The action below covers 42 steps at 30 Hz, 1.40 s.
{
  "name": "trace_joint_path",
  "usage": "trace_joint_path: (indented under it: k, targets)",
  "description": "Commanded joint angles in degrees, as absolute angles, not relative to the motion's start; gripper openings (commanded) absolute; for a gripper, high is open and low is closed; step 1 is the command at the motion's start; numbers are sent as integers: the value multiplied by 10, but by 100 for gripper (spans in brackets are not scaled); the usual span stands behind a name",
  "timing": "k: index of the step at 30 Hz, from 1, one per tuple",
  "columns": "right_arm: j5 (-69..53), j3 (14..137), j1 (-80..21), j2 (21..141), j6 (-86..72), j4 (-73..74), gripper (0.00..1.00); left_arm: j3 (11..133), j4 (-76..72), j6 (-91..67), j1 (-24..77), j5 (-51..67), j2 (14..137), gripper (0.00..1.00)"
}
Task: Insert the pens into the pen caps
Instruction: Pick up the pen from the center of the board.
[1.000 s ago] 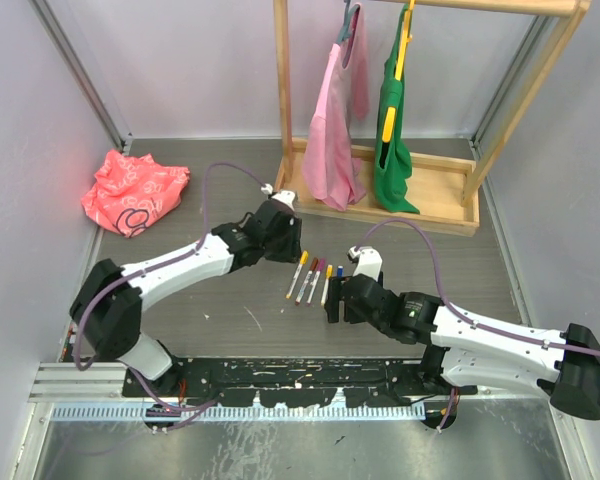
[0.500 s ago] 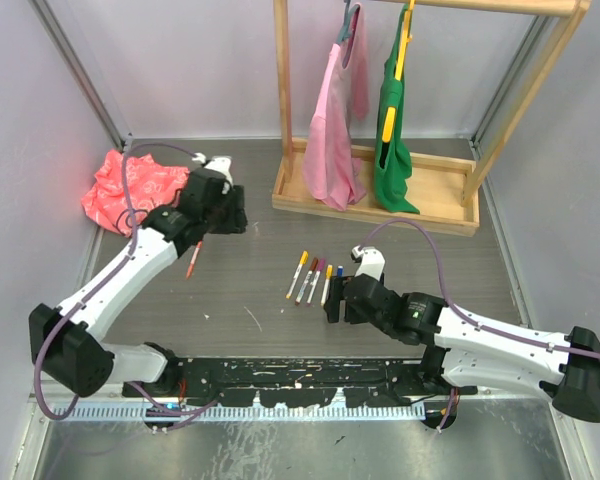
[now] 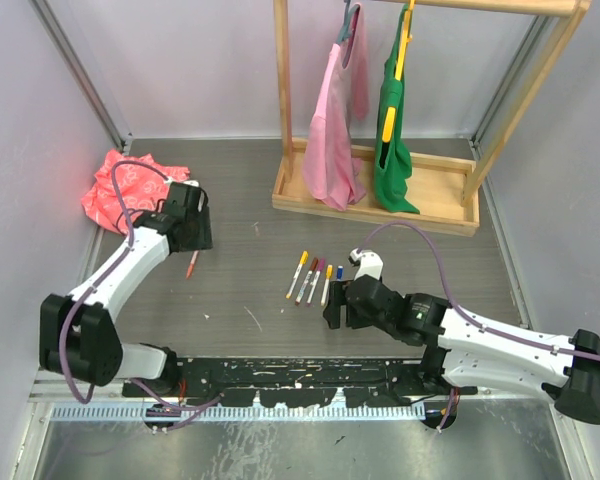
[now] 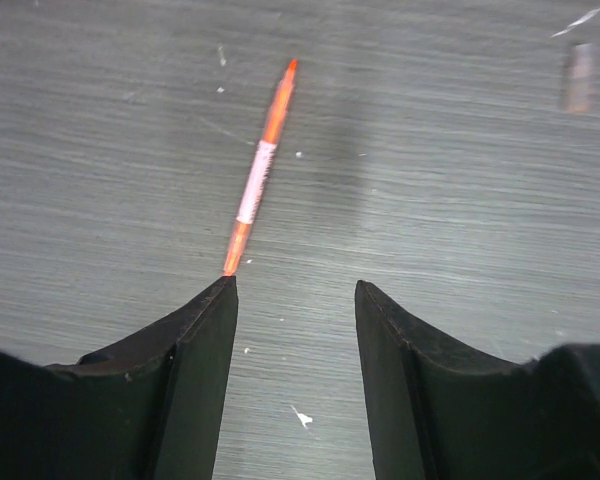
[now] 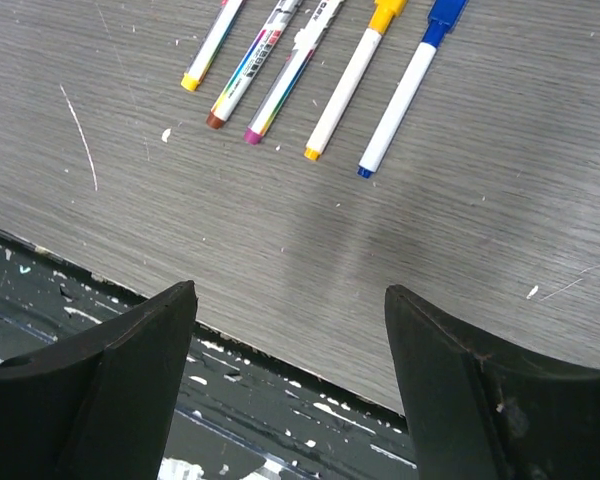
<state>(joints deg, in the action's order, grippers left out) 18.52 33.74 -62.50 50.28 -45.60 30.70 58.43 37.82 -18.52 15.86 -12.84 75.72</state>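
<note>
Lying on scratched grey wood-grain desk (image 3: pixel 250 195): five white-barrelled marker pens (image 3: pixel 315 280) mid-desk, one orange pen (image 4: pixel 260 170) at left. Released, empty: left end effector (image 4: pixel 295 290), right end effector (image 5: pixel 290 292). Wooden garment rack (image 3: pixel 281 100) behind.

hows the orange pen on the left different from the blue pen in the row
The orange pen is orange-red nearly all along, with a pale middle band; the blue pen has a white barrel with blue ends. The orange pen lies alone by the left end effector; the blue pen ends a row with four other pens, near the right end effector. Both lie flat on the table, unheld.
</note>
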Motion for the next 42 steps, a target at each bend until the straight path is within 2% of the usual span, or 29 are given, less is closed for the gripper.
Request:
trace_joint_path:
  k: [1,13,18,32,42]
  targets:
    - [161,357,-623,484,-443,312,81,573,328,-193,131,-143,792,51]
    - [148,368,-624,477,-430,328,81,579,274,-178,63,-64,911,49]
    - [149,371,-623,481,-422,330,81,585,270,-177,56,-34,940,44]
    - [148,380,-623,492,-412,330,81,586,289,-178,43,-39,984,38]
    - [151,379,-624,486,-417,330,81,563,276,-176,42,-40,948,22]
